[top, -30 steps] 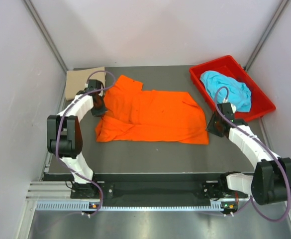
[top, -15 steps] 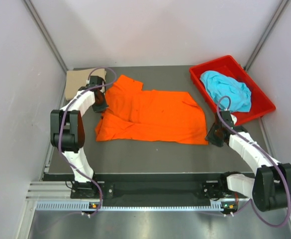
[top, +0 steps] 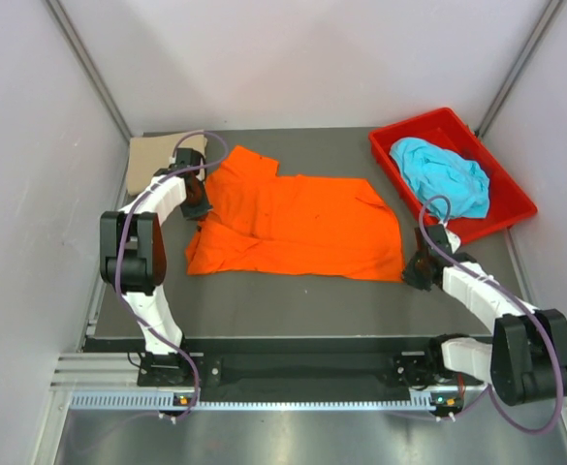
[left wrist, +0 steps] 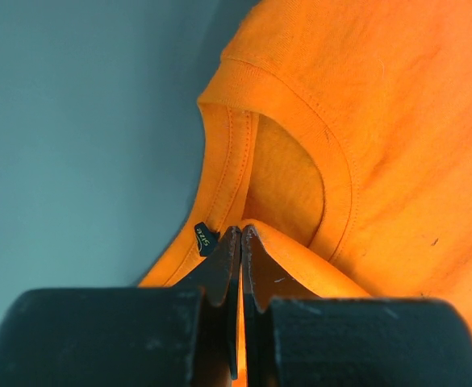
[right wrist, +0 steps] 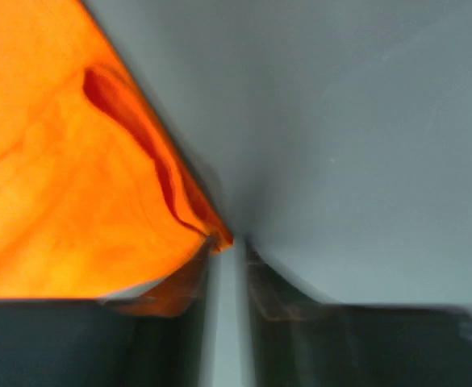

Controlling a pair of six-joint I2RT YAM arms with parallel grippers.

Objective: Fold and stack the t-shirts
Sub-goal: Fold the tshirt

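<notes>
1. Orange cloth took up the middle of the dark tabletop. The orange t-shirt lay spread and mostly flat, with its collar end toward the left arm and its far edge toward the right arm.
2. The left tool sat at the shirt's left edge, low to the surface. In the left wrist view its jaws were pressed together on a fold of the orange collar, with the cloth pinched between the two fingertips.
3. A small dark size label hung on the collar seam just beside that pinch. The ribbed neckline curved away above it.
4. The right tool was down at the shirt's lower right corner, near the front of the tabletop.
5. The right wrist view was blurred. The jaws stood only narrowly apart, and bare grey surface showed in the slit between them. The pointed corner of the orange shirt ended at the tip of the finger on the left of that view.
6. A tan t-shirt lay flat at the far left corner of the tabletop, just behind the left tool.
7. A turquoise t-shirt lay crumpled inside a red plastic bin at the far right corner, well apart from the tan one.
8. The bin stood beyond the right tool, and its near wall was close to that arm's cable.
</notes>
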